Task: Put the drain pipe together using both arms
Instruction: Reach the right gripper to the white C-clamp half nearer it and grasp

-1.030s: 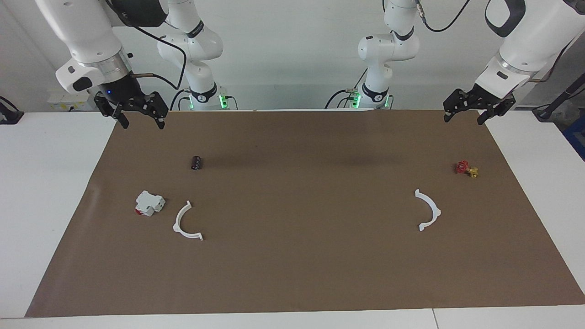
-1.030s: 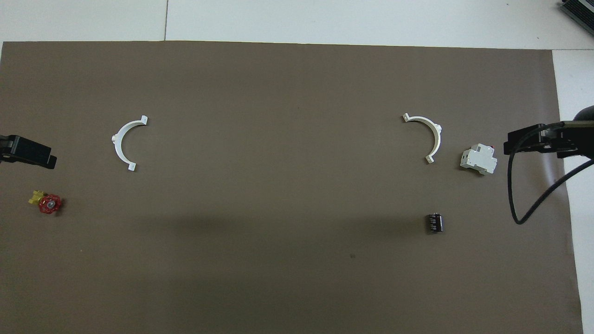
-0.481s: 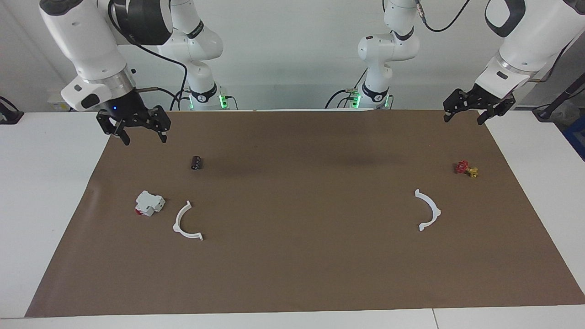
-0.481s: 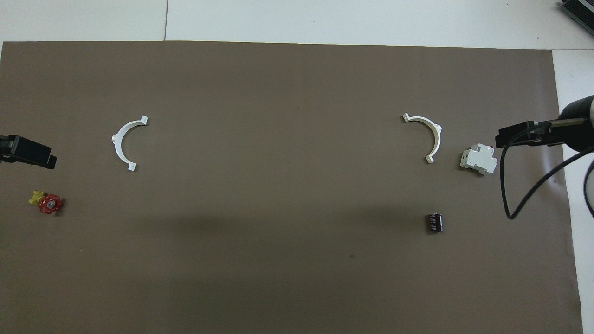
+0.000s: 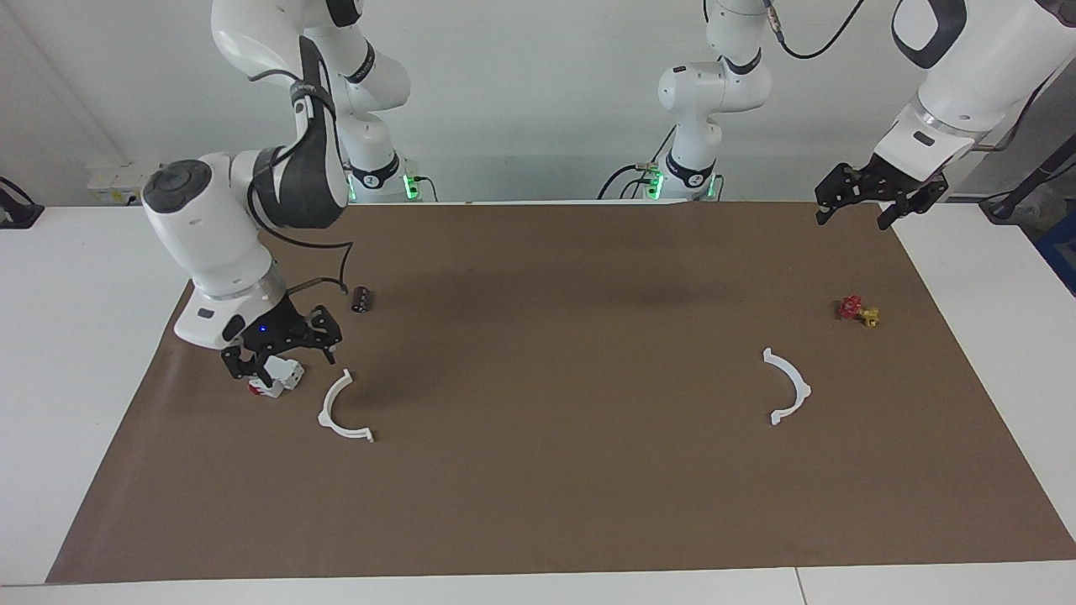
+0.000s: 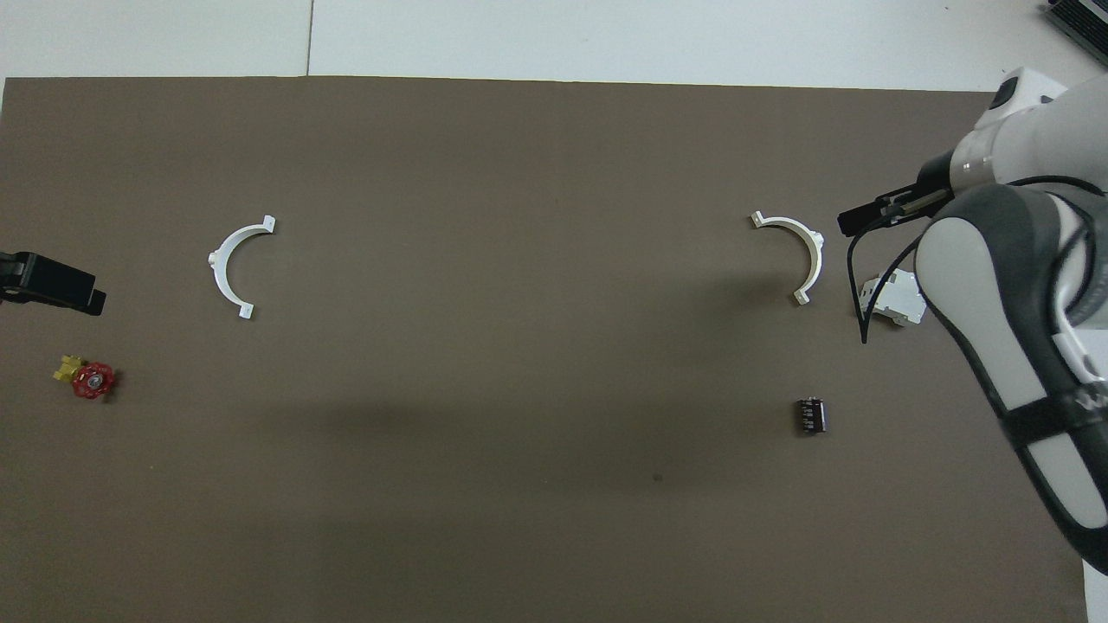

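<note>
Facing view: right gripper (image 5: 282, 360) still high, coming down near the white block with a red end (image 5: 271, 378), fingers spread wide, nothing held, one finger on each side of the block as seen from here; not touching it. Just beside the block, toward the table's middle, one white half-ring (image 5: 343, 409), lying flat on the brown mat (image 5: 546, 487), open side toward the left arm's end. Nearer to the robots than this half-ring, a small dark cylinder (image 5: 361, 299), apart from it. Right arm's bulky wrist and a looping black cable (image 5: 324, 252) hanging over that corner of the mat.

Toward the left arm's end, the second half-ring (image 5: 788, 386), flat, open side facing the first, the two well apart. Nearer to the robots than it, a small red-and-yellow valve (image 5: 857, 310). Left gripper (image 5: 854, 212) waiting in the air over the mat's corner nearest its base, fingers parted, empty.

Overhead view: right arm's elbow covering part of the block (image 6: 896, 297); half-rings (image 6: 802, 254) (image 6: 234, 267), cylinder (image 6: 811, 415) and valve (image 6: 89, 378) all in plain sight.
</note>
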Action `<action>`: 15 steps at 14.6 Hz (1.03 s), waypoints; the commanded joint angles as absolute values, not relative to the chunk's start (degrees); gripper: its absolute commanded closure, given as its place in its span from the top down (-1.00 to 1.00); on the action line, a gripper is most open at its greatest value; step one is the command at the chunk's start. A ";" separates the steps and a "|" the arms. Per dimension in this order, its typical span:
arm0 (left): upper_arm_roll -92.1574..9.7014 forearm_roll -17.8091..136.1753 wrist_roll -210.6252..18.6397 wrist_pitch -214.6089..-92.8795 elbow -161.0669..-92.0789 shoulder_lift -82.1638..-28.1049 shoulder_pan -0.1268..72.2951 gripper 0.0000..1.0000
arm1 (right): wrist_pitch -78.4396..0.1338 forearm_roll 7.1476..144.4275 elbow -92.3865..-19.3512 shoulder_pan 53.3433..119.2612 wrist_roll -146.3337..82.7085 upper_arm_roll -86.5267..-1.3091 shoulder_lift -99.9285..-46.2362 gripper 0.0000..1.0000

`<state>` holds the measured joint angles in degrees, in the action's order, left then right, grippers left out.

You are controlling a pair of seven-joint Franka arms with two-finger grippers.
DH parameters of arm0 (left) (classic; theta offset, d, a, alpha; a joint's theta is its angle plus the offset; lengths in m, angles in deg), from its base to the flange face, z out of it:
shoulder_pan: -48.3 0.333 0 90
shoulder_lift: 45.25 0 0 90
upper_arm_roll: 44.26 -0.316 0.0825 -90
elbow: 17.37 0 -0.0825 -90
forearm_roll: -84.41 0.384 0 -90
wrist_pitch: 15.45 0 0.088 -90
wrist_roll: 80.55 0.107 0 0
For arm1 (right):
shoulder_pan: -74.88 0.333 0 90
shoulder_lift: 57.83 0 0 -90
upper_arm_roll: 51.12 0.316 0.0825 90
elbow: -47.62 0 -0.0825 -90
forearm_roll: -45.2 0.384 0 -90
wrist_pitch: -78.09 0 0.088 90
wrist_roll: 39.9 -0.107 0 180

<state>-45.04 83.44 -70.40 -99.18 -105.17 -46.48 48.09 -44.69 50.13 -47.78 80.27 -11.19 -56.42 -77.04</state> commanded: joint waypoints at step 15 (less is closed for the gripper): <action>-44.52 84.14 -70.18 -99.56 -107.98 -44.46 47.42 1.00 | -64.29 53.55 -56.79 79.18 3.08 -56.04 -86.22 0.24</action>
<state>-44.62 83.44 -70.40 -99.16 -105.24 -46.47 47.98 -62.87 51.07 -55.55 79.73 0.33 -56.43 -86.35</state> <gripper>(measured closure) 0.000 0.300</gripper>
